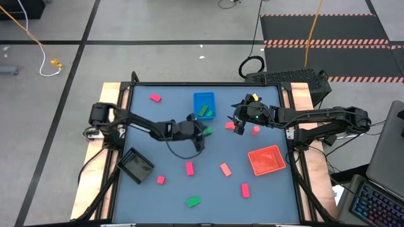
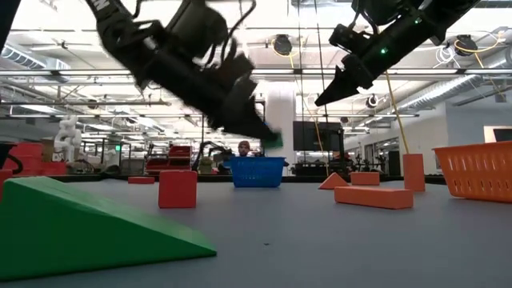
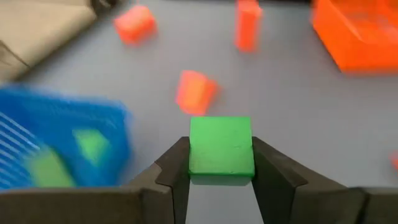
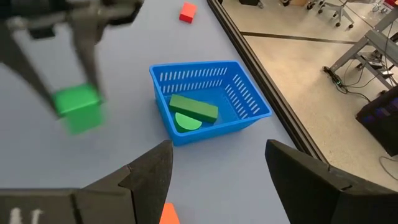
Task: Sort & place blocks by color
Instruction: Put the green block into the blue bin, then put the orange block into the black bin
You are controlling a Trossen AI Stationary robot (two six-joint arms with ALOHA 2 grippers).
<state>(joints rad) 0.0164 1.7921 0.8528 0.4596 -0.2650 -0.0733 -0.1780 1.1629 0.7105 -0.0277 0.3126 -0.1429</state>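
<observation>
high view: left gripper (image 1: 205, 130) carries a green block (image 1: 207, 131) just near-side of the blue tray (image 1: 203, 99); right gripper (image 1: 238, 125) waits to its right.

left wrist view: fingers (image 3: 174, 168) clamp the block squarely. advise clearing the rim before release.

right wrist view: jaws parted, empty; two green pieces (image 4: 193, 112) already in the tray.

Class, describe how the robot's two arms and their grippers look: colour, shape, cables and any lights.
Both arms are dark, slim and jointed, with black cables looping alongside. The left gripper has two black, wedge-shaped fingers. The right gripper has matching black fingers, and a small green light glows near its wrist.
</observation>
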